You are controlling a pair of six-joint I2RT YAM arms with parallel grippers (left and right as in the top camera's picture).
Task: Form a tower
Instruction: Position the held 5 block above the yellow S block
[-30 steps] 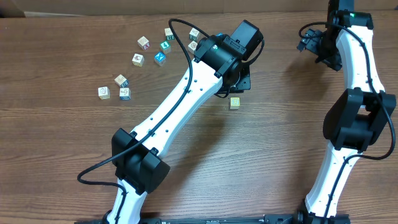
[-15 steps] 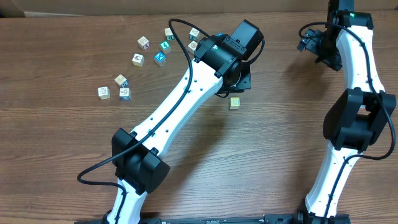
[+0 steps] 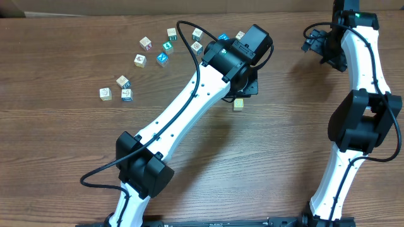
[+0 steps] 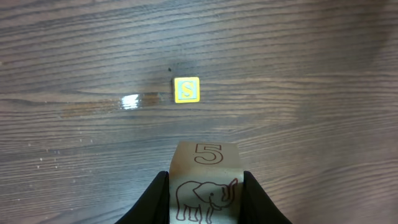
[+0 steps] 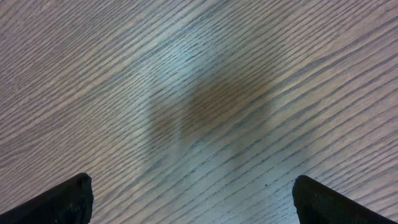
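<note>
Wooden elephant cube [image 4: 206, 163], numbered 5, sits pinched between the fingers of my left claw [image 4: 204, 196], over the table [image 4: 323, 74]. Beyond it a single cube stands on the boards, showing only a yellow-edged S top face. Loose cubes [image 3: 140, 60] lie scattered well apart. My right claw [image 5: 196, 202] is spread wide over bare wood, holding nothing.
</note>
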